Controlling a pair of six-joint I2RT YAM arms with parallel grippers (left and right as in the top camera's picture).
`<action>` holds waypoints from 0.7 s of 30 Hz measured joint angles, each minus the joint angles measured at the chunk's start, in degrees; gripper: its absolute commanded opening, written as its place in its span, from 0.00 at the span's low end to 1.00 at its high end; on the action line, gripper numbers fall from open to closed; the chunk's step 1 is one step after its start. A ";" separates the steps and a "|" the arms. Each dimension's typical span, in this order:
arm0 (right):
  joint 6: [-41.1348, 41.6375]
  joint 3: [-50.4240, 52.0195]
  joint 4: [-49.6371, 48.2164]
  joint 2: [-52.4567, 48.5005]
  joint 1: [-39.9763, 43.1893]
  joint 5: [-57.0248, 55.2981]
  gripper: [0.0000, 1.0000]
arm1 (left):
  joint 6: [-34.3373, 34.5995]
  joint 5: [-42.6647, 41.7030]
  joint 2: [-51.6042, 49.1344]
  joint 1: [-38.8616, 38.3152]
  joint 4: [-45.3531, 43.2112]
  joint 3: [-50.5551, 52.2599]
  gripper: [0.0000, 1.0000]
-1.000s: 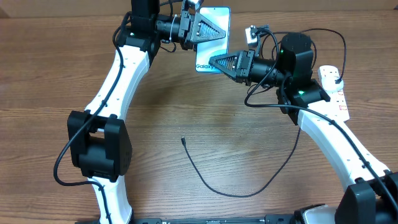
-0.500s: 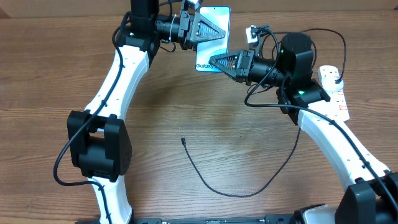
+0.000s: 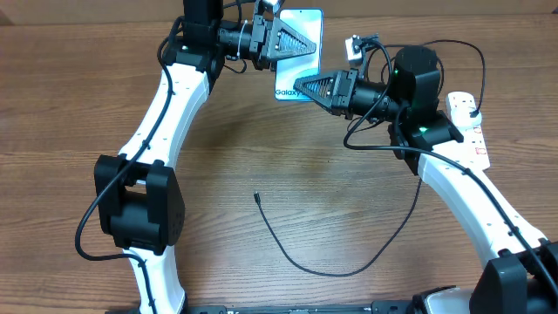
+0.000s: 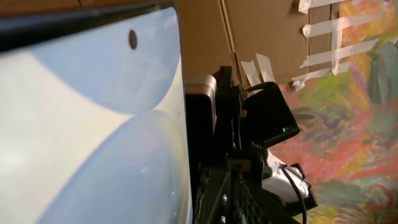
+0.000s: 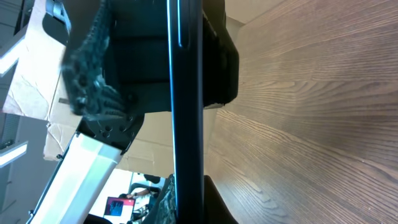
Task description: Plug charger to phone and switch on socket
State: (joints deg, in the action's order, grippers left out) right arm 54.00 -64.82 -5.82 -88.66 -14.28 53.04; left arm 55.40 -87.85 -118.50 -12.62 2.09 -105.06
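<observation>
The phone (image 3: 301, 26), with a light blue screen, is at the top centre, held by my right gripper only. My left gripper (image 3: 310, 44) reaches in from the left over its screen and is closing on it. The screen fills the left half of the left wrist view (image 4: 93, 124). My right gripper (image 3: 298, 85) is shut on the phone's near end. In the right wrist view the phone (image 5: 186, 93) stands edge-on between my fingers. The charger's connector tip (image 3: 256, 196) lies free on the table, and its thin black cable (image 3: 323, 272) curves right under the right arm. The white socket (image 3: 471, 131) lies at the right, partly hidden.
The wooden table (image 3: 70, 105) is bare on the left. The right arm (image 3: 414, 83) hangs over the socket's near side. The left arm (image 3: 166, 113) runs down the left centre. Black arm cables (image 3: 453, 48) loop above the socket.
</observation>
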 measured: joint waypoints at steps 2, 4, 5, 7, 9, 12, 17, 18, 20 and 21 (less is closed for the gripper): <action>-0.04 -0.04 -0.26 0.02 0.11 0.39 0.04 | 0.20 0.20 0.00 0.00 0.04 0.00 0.23; -0.07 -0.09 -0.57 0.20 0.15 0.61 0.04 | 0.02 0.24 -0.02 0.00 0.02 0.00 0.19; -0.02 -0.11 -0.59 0.28 0.15 0.68 0.04 | 0.00 0.35 -0.02 0.00 0.02 0.02 0.16; -0.04 -0.11 -0.50 0.42 0.22 0.74 0.06 | -0.04 0.44 -0.02 0.00 0.04 0.00 0.10; -0.07 -0.17 -0.13 0.44 0.28 0.74 0.17 | 0.02 0.35 -0.02 0.00 0.09 0.02 0.05; -0.35 -0.24 1.44 0.44 0.57 0.28 0.51 | -0.28 0.55 -0.02 0.00 -0.04 0.02 0.04; -2.60 -0.15 3.58 0.17 1.99 -1.36 1.00 | -0.24 -0.42 -0.02 0.37 -0.26 0.00 0.04; -3.26 -0.13 3.76 0.13 2.29 -1.53 1.00 | -0.26 -0.57 -0.02 0.42 -0.26 0.00 0.04; -4.31 -0.11 4.35 0.09 2.75 -1.88 1.00 | -0.68 -0.72 -0.02 0.66 0.07 0.00 0.04; -4.61 -0.11 4.85 0.09 3.02 -1.84 1.00 | -1.20 -0.79 -0.02 0.68 0.52 0.00 0.04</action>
State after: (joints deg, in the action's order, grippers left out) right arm 49.39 -64.93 -0.97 -88.58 -11.27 51.20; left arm 54.19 -88.64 -118.52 -11.94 2.61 -105.06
